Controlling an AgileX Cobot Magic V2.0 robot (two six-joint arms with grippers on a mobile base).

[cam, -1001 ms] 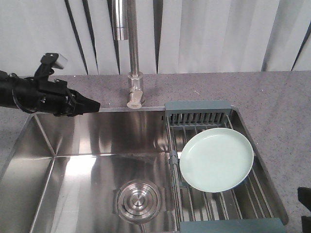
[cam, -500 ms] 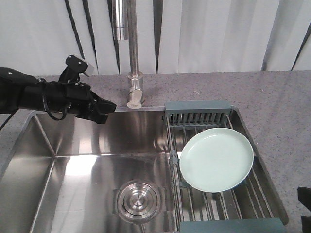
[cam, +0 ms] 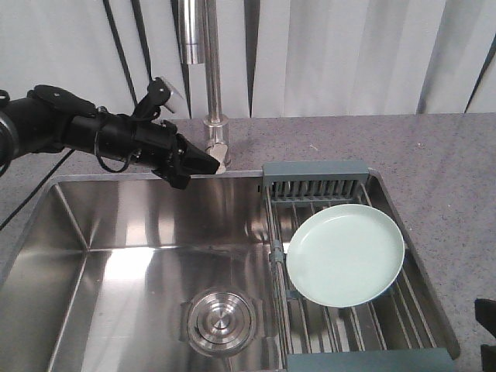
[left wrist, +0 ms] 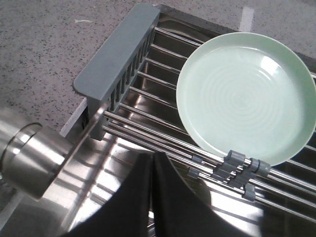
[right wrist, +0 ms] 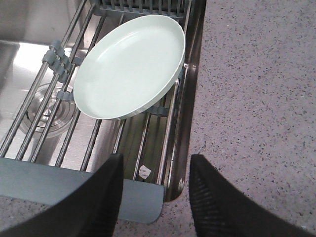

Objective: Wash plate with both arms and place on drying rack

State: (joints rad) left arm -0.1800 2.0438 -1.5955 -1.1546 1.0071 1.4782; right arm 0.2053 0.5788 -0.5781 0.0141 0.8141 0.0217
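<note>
**Plate flat on the rack, both grippers clear of it**

Your plate (cam: 346,254) lies face up on the rods of the drying rack (cam: 314,171), over the sink's (cam: 147,225) right side. Your left gripper (cam: 208,163) hangs with fingers pressed together beside the faucet (cam: 213,116), well apart from the plate. Your right gripper (right wrist: 153,195) sits near the rack's near end, fingers spread, holding nothing.
</note>
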